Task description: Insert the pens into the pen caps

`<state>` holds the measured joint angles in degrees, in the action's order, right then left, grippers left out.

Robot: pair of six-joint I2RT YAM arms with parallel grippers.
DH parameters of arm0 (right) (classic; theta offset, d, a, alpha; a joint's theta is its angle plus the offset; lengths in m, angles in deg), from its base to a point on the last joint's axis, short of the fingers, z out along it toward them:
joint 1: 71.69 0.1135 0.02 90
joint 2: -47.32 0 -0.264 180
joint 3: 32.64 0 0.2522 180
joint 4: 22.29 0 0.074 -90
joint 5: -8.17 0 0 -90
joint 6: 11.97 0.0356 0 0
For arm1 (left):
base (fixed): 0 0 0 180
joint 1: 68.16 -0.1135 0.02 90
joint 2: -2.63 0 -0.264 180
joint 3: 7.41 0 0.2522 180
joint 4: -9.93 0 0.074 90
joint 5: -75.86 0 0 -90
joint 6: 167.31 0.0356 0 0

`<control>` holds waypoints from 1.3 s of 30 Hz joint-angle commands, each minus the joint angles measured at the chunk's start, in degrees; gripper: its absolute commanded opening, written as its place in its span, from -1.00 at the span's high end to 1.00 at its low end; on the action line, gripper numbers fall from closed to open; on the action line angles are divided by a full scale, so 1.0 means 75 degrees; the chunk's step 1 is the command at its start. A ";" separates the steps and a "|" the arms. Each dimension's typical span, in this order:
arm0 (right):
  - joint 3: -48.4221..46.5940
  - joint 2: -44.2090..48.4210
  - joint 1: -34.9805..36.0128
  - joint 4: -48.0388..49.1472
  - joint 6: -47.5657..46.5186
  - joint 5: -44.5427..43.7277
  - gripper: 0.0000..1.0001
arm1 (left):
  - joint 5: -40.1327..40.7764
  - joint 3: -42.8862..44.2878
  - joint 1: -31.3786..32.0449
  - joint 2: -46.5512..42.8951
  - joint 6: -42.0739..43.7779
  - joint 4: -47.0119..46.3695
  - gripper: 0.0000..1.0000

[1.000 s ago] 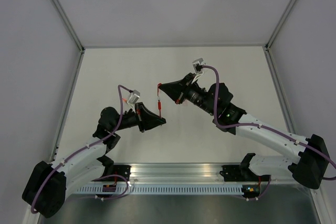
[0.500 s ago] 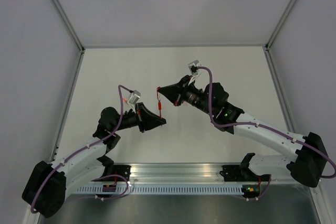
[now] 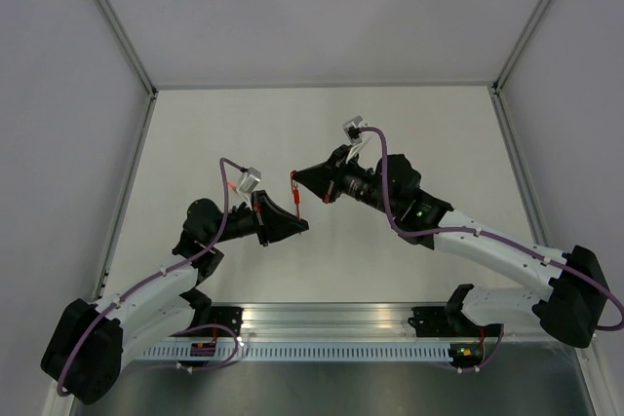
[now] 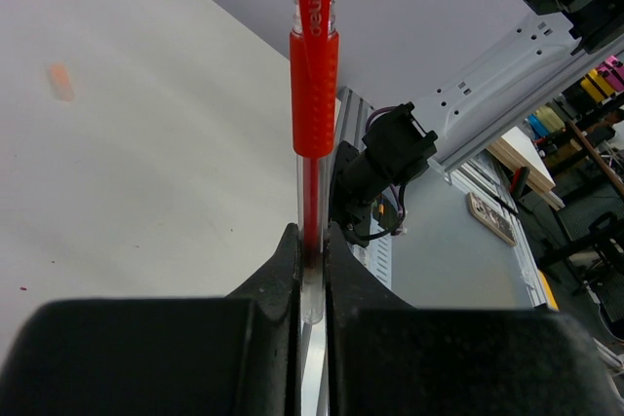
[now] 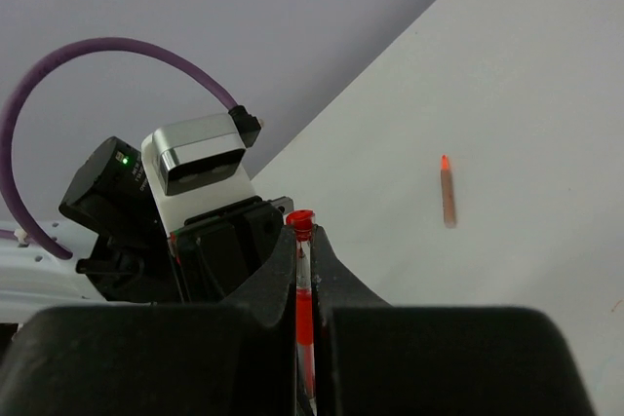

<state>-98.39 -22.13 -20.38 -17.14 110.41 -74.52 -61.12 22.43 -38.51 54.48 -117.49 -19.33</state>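
Note:
My left gripper (image 3: 296, 219) (image 4: 312, 237) is shut on the clear lower barrel of the dark red pen (image 3: 294, 198) (image 4: 314, 94), which points up towards my right gripper (image 3: 295, 178) (image 5: 303, 237). My right gripper is shut on the red pen cap (image 5: 298, 222), which sits over the pen's far end; the two grippers are close together above the table. A pale salmon-orange pen (image 5: 448, 192) (image 3: 231, 185) lies flat on the table beside the left wrist. A short orange piece (image 4: 60, 82), blurred, lies on the table; it looks like the orange cap.
The white tabletop (image 3: 419, 133) is walled at the back and both sides. A metal rail (image 3: 331, 323) with both arm bases runs along the near edge.
My right gripper has moved down towards the left gripper, so less of the red pen shows between them. The left arm has not moved.

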 commanded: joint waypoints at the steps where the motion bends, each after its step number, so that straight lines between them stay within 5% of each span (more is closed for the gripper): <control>1: -0.0111 -0.0044 0.0073 -0.0470 -0.0251 0.0185 1.00 | -0.0123 0.0235 0.0020 -0.0047 -0.0021 -0.0310 0.95; 12: 0.0240 -0.0091 0.0155 -0.0554 -0.0357 0.0314 0.98 | 0.0264 0.0247 0.0031 -0.0281 0.0225 0.0170 0.95; 17: 0.0007 -0.0045 0.0155 -0.0729 -0.0438 -0.0013 0.40 | 0.0183 0.0259 0.0031 -0.0223 0.0237 0.0135 0.95; 23: -0.0778 -0.0185 0.0155 -0.1279 -0.0673 -0.0575 0.05 | 0.0089 0.0259 0.0031 -0.0234 0.0213 0.0065 0.95; 34: -0.1342 -0.0513 0.0155 -0.1573 -0.0814 -0.0729 -0.02 | 0.0018 0.0259 0.0031 -0.0269 0.0166 0.0018 0.95; 39: -0.1109 -0.0549 0.0155 -0.1246 -0.0650 -0.0425 0.10 | 0.0006 0.0259 0.0031 -0.0258 0.0155 0.0030 0.95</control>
<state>-106.33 -26.02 -19.39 -28.37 105.25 -78.98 -60.72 22.45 -38.40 53.21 -117.38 -15.88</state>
